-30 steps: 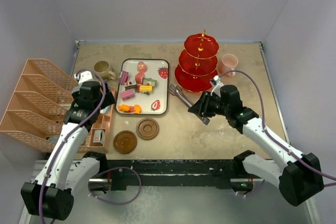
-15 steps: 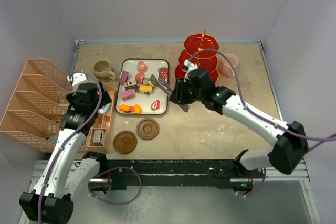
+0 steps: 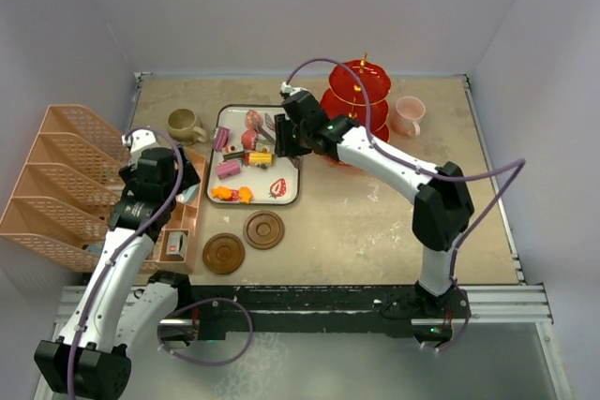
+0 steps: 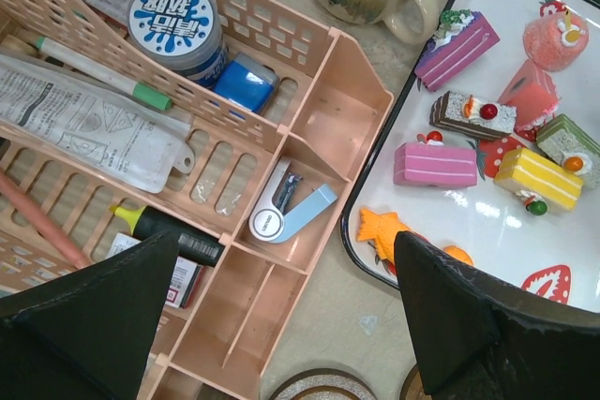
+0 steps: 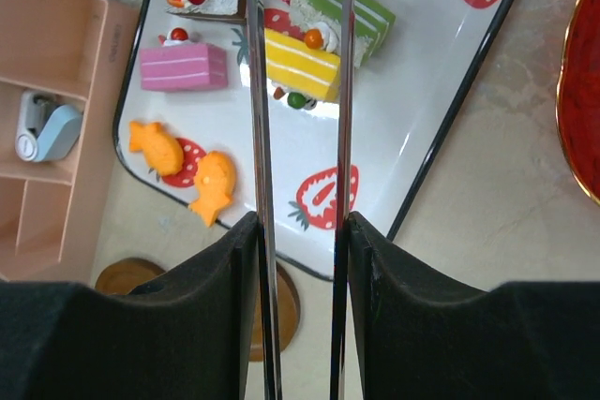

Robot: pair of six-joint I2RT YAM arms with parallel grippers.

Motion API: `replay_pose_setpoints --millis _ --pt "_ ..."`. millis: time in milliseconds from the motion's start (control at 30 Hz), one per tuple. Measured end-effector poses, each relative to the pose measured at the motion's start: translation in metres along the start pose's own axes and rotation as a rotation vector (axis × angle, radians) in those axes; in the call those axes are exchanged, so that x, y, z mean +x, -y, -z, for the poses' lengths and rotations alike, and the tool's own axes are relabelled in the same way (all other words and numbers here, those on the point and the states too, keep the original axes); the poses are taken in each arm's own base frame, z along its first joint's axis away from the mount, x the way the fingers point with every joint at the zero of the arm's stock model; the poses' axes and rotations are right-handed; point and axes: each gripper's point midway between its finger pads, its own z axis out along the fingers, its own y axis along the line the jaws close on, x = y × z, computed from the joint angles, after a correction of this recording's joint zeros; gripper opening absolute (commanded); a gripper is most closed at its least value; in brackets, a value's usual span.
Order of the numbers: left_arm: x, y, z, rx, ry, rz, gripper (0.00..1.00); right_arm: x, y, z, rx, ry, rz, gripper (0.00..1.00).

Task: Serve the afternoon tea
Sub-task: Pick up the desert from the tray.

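Note:
Small toy sweets lie on the strawberry-printed tray: a yellow cake, a green cake, a pink cake and two orange fish. My right gripper hangs over the tray's right half, shut on long metal tweezers whose arms straddle the yellow cake; their tips run out of the wrist view. The red three-tier stand is to the right of it, the pink mug to its right. The olive mug stands left of the tray. Two brown coasters lie in front. My left gripper is open and empty.
A peach desk organiser with pens, tape and a stapler sits under my left gripper, beside the tray's left rim. A peach slatted file rack fills the far left. Walls close the table at the back and sides.
My right arm swung left with the tweezers, from in front of the red stand to over the tray. My left arm barely moved.

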Motion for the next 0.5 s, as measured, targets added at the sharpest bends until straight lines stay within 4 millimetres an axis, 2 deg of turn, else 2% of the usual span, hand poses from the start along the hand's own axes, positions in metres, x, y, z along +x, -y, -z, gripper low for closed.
replay_pose_setpoints --millis 233,500 --pt "0.002 0.001 -0.002 -0.003 -0.010 -0.007 0.95 -0.007 -0.004 -0.038 0.030 -0.036 0.043 0.43" --pt "0.006 -0.003 -0.008 -0.037 -0.028 -0.023 0.95 -0.030 -0.007 -0.069 0.076 -0.021 0.086 0.44"
